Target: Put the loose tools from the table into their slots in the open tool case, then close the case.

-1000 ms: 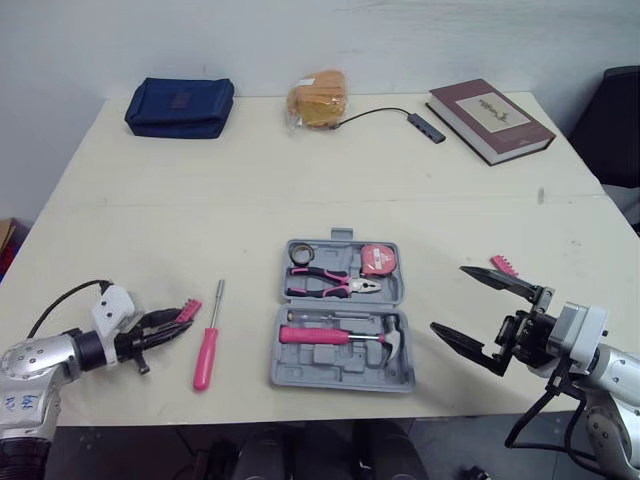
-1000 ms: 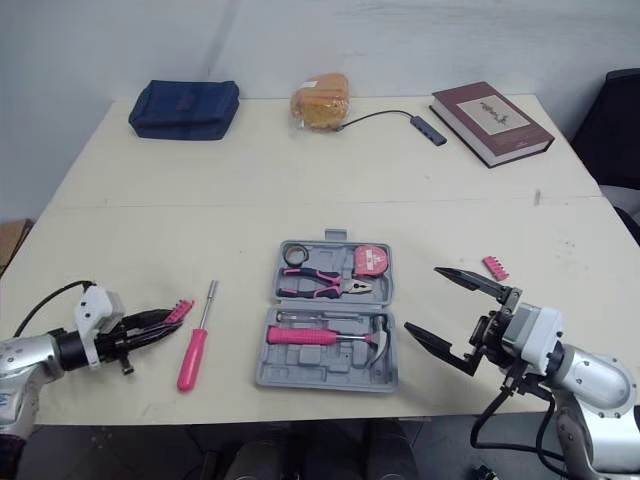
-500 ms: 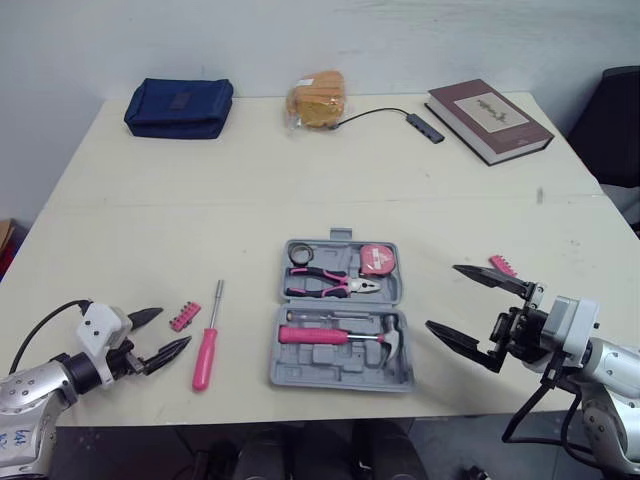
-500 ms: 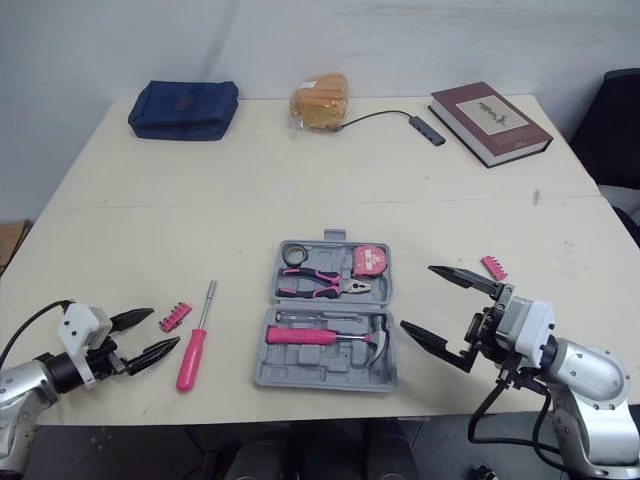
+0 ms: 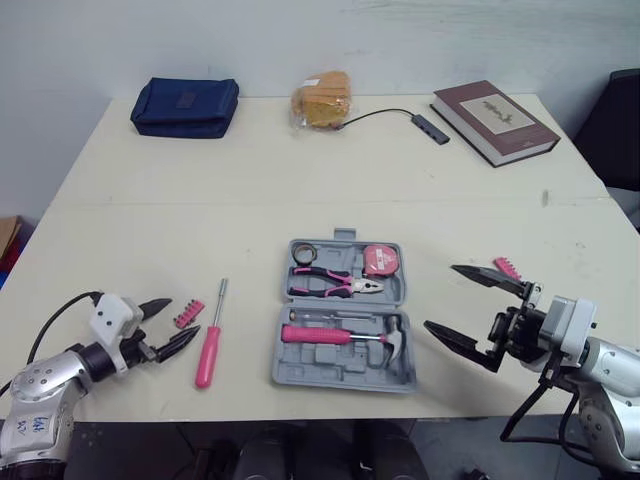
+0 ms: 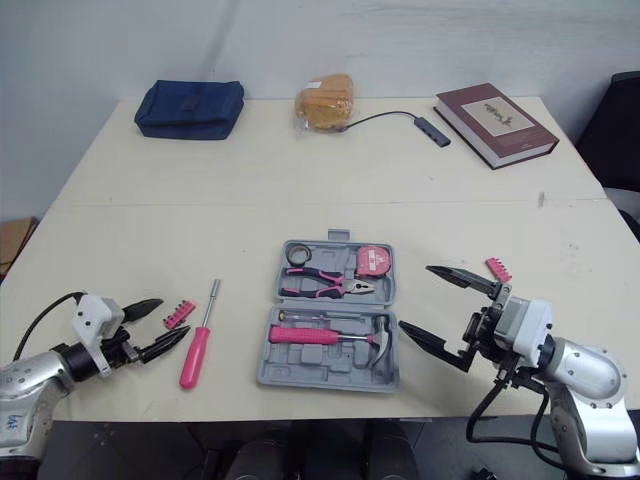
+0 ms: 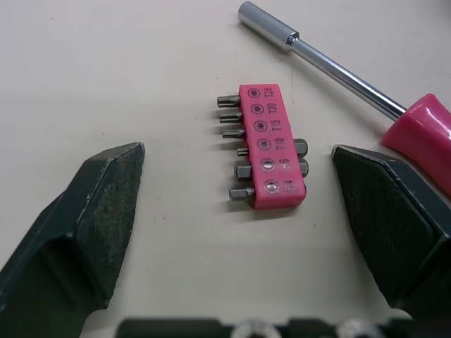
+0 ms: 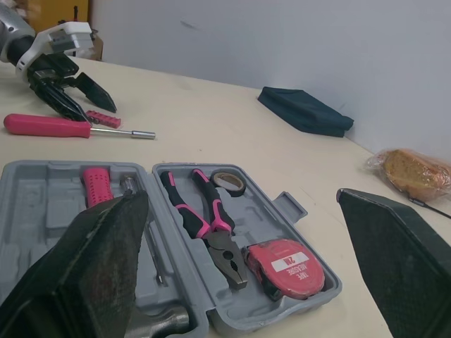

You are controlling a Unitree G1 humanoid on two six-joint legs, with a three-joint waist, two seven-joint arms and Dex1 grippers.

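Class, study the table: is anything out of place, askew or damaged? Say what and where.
Three tools lie outside the open tool case: a pink bit holder and a pink-handled screwdriver to its left, and a second pink bit holder to its right. Nothing looks spilled or damaged.

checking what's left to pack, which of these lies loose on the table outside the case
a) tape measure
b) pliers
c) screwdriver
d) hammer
c: the pink-handled screwdriver lies on the table to the left of the open tool case, while the hammer, pliers and tape measure sit inside it.
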